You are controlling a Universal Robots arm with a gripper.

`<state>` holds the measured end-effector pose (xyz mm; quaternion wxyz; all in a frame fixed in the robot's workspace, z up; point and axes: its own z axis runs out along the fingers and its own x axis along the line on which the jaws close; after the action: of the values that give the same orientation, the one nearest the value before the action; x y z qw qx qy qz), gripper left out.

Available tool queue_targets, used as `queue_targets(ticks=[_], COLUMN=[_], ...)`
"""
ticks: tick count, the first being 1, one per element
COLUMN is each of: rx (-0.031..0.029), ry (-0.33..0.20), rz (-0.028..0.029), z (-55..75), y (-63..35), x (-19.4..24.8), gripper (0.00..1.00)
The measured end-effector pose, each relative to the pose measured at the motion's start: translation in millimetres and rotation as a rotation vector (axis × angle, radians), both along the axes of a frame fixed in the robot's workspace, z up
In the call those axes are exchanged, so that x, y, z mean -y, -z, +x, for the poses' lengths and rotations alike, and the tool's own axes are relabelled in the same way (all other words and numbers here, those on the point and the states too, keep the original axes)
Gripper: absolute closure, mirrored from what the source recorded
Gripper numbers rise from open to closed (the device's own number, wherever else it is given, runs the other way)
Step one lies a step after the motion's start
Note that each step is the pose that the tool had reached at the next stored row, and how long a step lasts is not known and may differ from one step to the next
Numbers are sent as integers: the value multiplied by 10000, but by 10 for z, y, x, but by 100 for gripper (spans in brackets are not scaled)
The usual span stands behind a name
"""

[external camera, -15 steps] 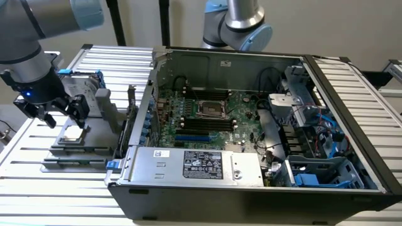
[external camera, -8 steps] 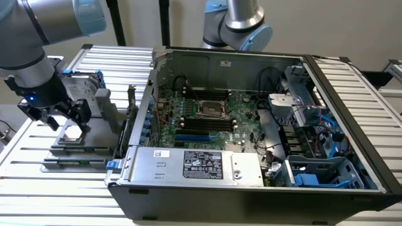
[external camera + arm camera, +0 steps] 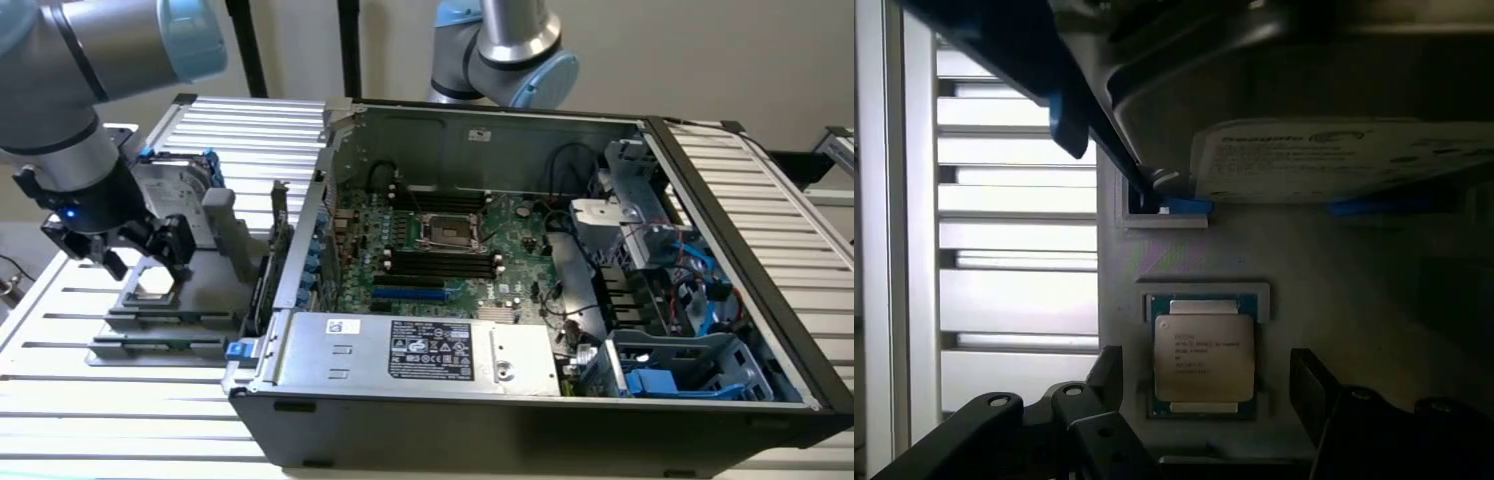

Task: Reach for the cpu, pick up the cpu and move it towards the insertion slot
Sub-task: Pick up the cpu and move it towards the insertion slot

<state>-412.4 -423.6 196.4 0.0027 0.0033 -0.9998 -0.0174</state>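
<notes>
The cpu (image 3: 1204,350) is a small flat square chip with a silver-grey top, lying in a recess of a grey holder (image 3: 160,310) at the exterior view's left; there the cpu (image 3: 156,283) shows just under the fingers. My gripper (image 3: 134,258) hovers directly above it, open, one finger on each side and nothing held. In the wrist view the gripper (image 3: 1206,385) straddles the chip without touching it. The insertion slot (image 3: 449,230), a shiny metal frame around a dark centre, sits on the motherboard inside the open computer case.
The large hard drive in a blue frame (image 3: 1324,160) stands upright on the holder just beyond the chip. The black computer case (image 3: 534,400) lies open to the exterior view's right, with memory slots, cables and a power supply (image 3: 427,350). A second arm (image 3: 501,50) rises behind.
</notes>
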Motion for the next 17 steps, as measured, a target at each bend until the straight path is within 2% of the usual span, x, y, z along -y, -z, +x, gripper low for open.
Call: queue_targets(ticks=[17], rx=[-7], ry=[1], rz=[-21], z=[-5], y=[90], x=[-1], gripper=[23])
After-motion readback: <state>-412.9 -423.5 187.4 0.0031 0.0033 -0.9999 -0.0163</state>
